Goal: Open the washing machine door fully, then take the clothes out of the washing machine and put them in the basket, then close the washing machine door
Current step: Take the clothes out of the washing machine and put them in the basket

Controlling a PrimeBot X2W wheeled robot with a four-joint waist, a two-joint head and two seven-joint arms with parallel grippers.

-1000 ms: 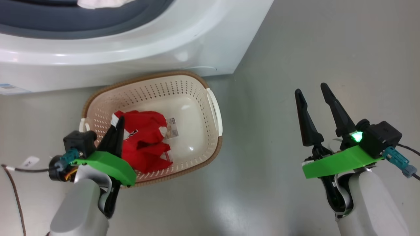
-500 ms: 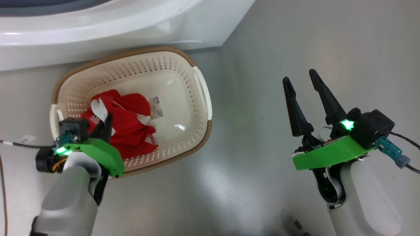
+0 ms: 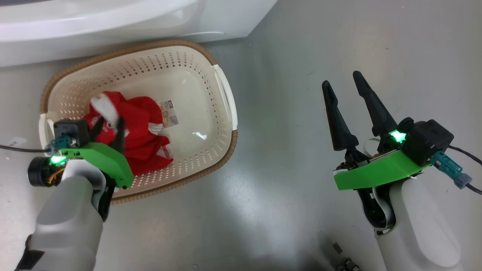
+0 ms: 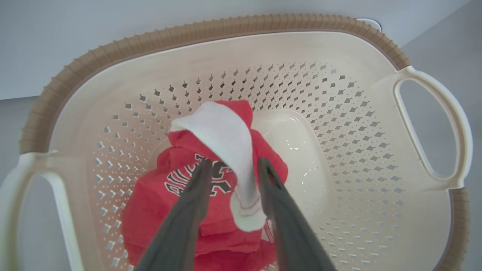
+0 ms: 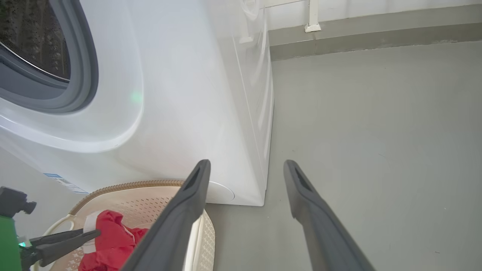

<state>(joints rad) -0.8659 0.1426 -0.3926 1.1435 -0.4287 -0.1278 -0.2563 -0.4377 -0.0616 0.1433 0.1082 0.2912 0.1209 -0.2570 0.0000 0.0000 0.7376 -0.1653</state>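
Both pincers released, I'd say: left gripper straddles the clothes' white sleeve, perhaps touching, hiding part of the print, in the basket's left end; right gripper empty.

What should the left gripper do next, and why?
Probably lift the left gripper straight up: its jaws stand apart, the clothes lie in the basket, but a white sleeve drapes between the fingers and could snag on a sideways move.

floor: grey, glossy | wall skirting: grey band | bracket: white
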